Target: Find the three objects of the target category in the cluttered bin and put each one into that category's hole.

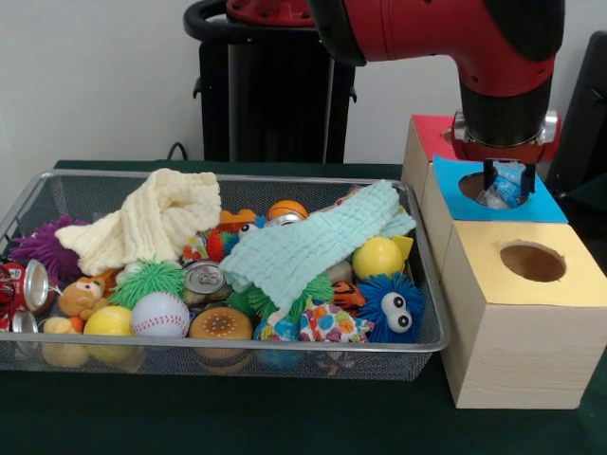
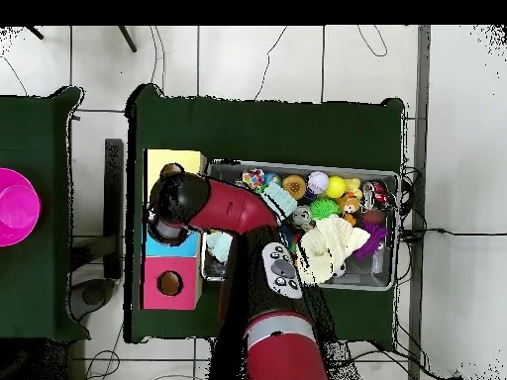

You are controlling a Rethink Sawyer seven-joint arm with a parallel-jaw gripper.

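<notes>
**Claw hangs over blue-topped box beside crowded toy bin**

On a dark green tabletop [image 1: 285, 427], the cluttered bin [image 1: 57, 185] of silver wire mesh fills the left of the front view, heaped with toys. A purple spiky ball [image 1: 43, 248] and a red drinks can [image 1: 21, 284] lie at its left end, a cream knitted cloth [image 1: 152, 223] and a baseball [image 1: 159, 315] further in, then a pale green cloth [image 1: 303, 248], a yellow ball [image 1: 377, 257] and a blue fuzzy ball with eyes [image 1: 391, 308]. To the right stand three pale wooden boxes in a row. The claw [image 1: 505, 185] sits directly above the blue-faced box's hole [image 1: 471, 186], clamped on a blue and white object [image 1: 503, 187]. The hole [image 2: 169, 283] in the red-topped box, the farthest from the front camera, shows fully only from overhead. The yellow-faced box [image 1: 531, 313] stands nearest.
</notes>
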